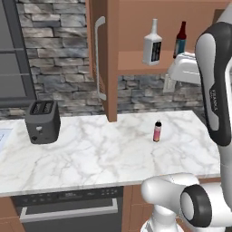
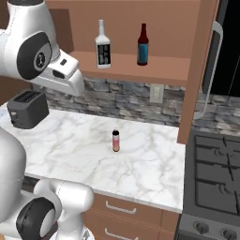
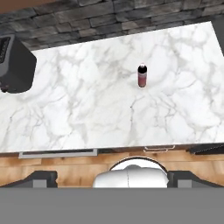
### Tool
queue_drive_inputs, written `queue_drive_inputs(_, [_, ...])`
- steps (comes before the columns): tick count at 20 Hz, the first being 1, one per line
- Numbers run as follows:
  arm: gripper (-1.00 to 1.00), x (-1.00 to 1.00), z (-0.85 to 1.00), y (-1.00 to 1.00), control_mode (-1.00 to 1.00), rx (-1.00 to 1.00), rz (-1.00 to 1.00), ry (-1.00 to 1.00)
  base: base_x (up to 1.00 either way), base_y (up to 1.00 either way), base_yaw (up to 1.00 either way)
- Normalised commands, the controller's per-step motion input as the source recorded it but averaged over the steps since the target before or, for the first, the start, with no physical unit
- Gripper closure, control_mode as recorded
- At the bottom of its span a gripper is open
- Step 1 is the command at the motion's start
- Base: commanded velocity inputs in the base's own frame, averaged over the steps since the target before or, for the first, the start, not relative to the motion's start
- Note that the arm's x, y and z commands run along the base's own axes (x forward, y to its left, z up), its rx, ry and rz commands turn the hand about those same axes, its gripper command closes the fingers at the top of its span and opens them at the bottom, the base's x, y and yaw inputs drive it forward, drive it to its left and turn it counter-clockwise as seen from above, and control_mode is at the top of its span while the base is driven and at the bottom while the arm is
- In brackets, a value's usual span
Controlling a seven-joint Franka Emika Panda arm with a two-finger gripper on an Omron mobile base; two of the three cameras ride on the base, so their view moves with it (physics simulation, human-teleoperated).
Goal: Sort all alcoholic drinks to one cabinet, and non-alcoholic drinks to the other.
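Two alcoholic drinks stand on the open cabinet's shelf (image 1: 136, 61): a whitish square bottle (image 1: 152, 43) (image 2: 102, 45) with a black label, and right of it a dark-brown bottle (image 1: 180, 40) (image 2: 143, 45) with a red cap. One non-alcoholic drink, a tiny pink bottle (image 1: 157, 131) (image 2: 116, 140) (image 3: 141, 75) with a black cap, stands upright on the marble counter (image 1: 90, 154). My gripper (image 3: 113, 178) is open and holds nothing. It hangs high above the counter's front edge and looks down on the pink bottle, well apart from it.
A dark toaster (image 1: 43, 121) (image 2: 28, 108) (image 3: 13, 65) sits at the counter's left. The cabinet door (image 1: 102, 59) (image 2: 201, 65) stands open and juts out over the counter. A gas stove (image 2: 215, 178) adjoins the counter on the right. A stone wall backs the counter.
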Motion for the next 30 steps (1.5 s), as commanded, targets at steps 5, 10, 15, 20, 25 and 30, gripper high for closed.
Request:
queue_drive_inputs(5, [-1.00,0.21,-0.13,0.00,-1.00,0.00,-0.03,0.11,0.00,0.00,0.00])
queue_drive_inputs(10, [-1.00,0.52,-0.33,0.00,-1.00,0.00,-0.15,0.10,0.00,0.00,0.00])
queue_drive_inputs(15, [-1.00,0.18,-0.41,0.12,-1.00,-0.01,-0.18,0.03,0.00,0.00,0.00])
queue_drive_inputs(20, [-1.00,0.27,-0.51,0.01,-1.00,-0.01,-0.20,-0.01,0.00,0.00,0.00])
queue_drive_inputs(25, [-1.00,0.50,-0.27,0.00,-1.00,-0.02,-0.20,-0.01,0.00,0.00,0.00])
queue_drive_inputs(30, [-1.00,0.46,-0.21,0.03,-1.00,-0.07,-0.17,0.00,0.00,0.00,0.00])
